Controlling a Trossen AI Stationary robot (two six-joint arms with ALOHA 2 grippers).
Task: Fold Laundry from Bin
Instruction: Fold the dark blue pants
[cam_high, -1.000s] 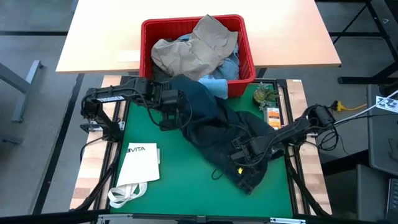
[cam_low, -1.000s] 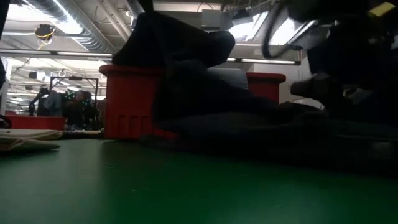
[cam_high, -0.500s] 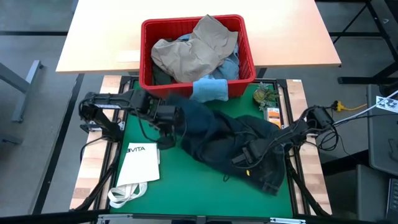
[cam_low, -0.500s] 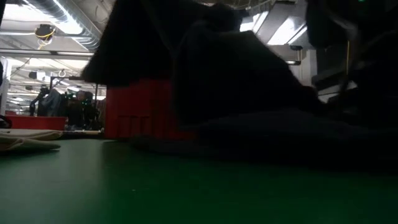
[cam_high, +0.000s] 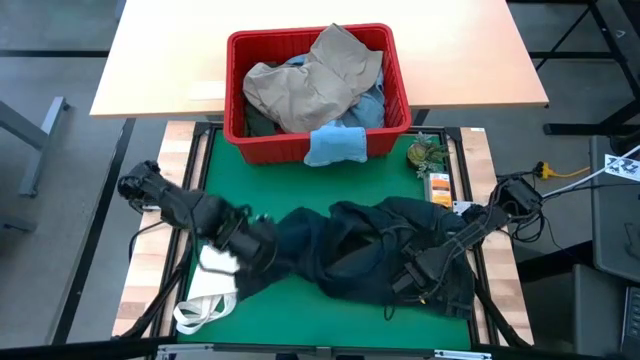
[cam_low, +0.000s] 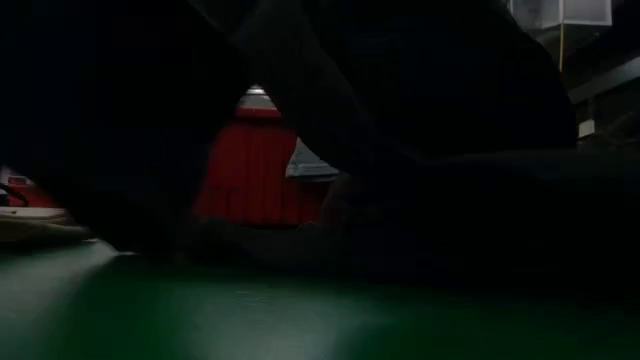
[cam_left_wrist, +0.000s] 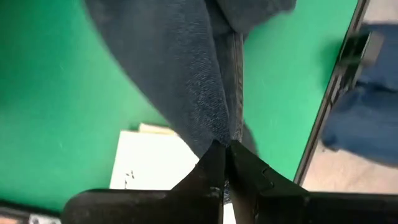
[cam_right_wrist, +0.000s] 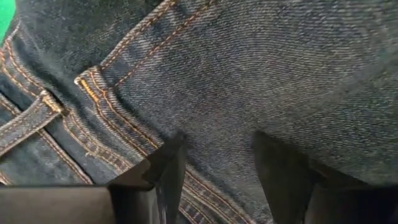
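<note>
Two dark grippers work on one pair of dark navy denim jeans (cam_high: 370, 255), which lies crumpled across the near half of the green table mat (cam_high: 300, 190). The left gripper (cam_high: 262, 246) is pinched tight on a fold of the jeans at their left end, above the white tote bag (cam_high: 210, 290). The right gripper (cam_high: 412, 280) presses down on the jeans' right part with its fingers (cam_right_wrist: 163, 174) spread, denim with orange stitching bulging between them. The red slotted plastic bin (cam_high: 318, 85) stands at the mat's far edge, holding khaki trousers (cam_high: 310, 80), with a small light blue cloth (cam_high: 333, 146) draped over its near rim.
</note>
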